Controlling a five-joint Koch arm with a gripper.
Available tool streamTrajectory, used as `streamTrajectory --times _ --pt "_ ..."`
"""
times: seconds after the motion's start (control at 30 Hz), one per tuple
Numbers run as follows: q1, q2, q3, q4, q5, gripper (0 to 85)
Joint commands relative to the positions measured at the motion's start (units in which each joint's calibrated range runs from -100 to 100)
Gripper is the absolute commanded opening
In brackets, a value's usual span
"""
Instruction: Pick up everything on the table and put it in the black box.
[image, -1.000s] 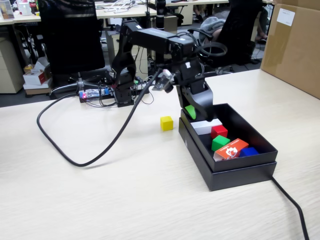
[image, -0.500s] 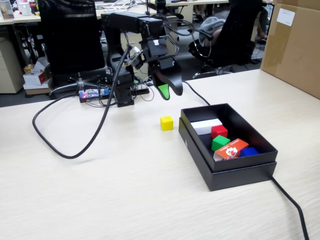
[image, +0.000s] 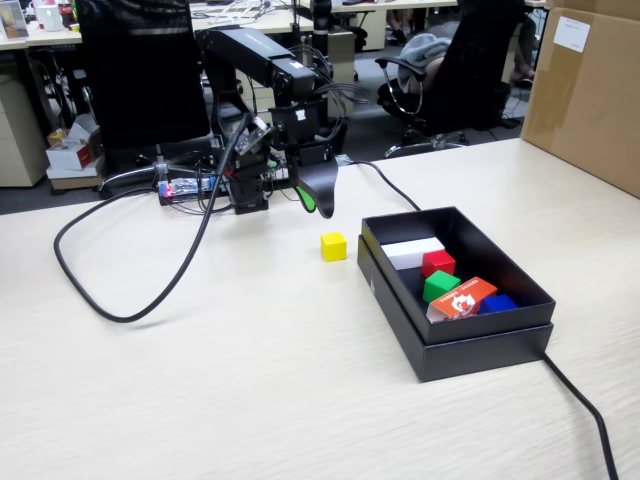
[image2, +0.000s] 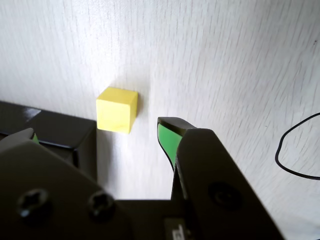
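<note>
The yellow cube (image: 333, 246) sits alone on the table (image: 250, 380), just left of the black box (image: 480, 350). Inside the box lie the red cube (image: 437, 263) and the green cube (image: 440, 285). My gripper (image: 318, 197) hangs in the air behind and slightly left of the yellow cube, well clear of it. The wrist view shows the gripper (image2: 98, 131) open, green-padded jaws apart with nothing between them. Beyond the gap rests the yellow cube (image2: 117, 109), with the box's corner (image2: 50, 132) at its left.
The box also holds a white block (image: 413, 252), an orange packet (image: 462, 298) and a blue piece (image: 497, 303). A thick black cable (image: 130, 300) loops across the table's left part, another (image: 585, 410) runs from the box's front right. A brown carton (image: 590, 90) stands at far right.
The arm has swung left and back from over the box's rear corner and now hangs lower, behind the yellow cube. The cubes have not moved.
</note>
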Motion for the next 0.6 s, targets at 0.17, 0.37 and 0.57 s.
streamTrajectory --times 0.17,0.37,0.57 --pt "0.54 7.64 2.91 3.94 0.39 48.7" --pt "0.39 15.44 3.09 8.08 0.39 48.8" --pt "0.49 19.69 3.27 9.98 0.39 48.5"
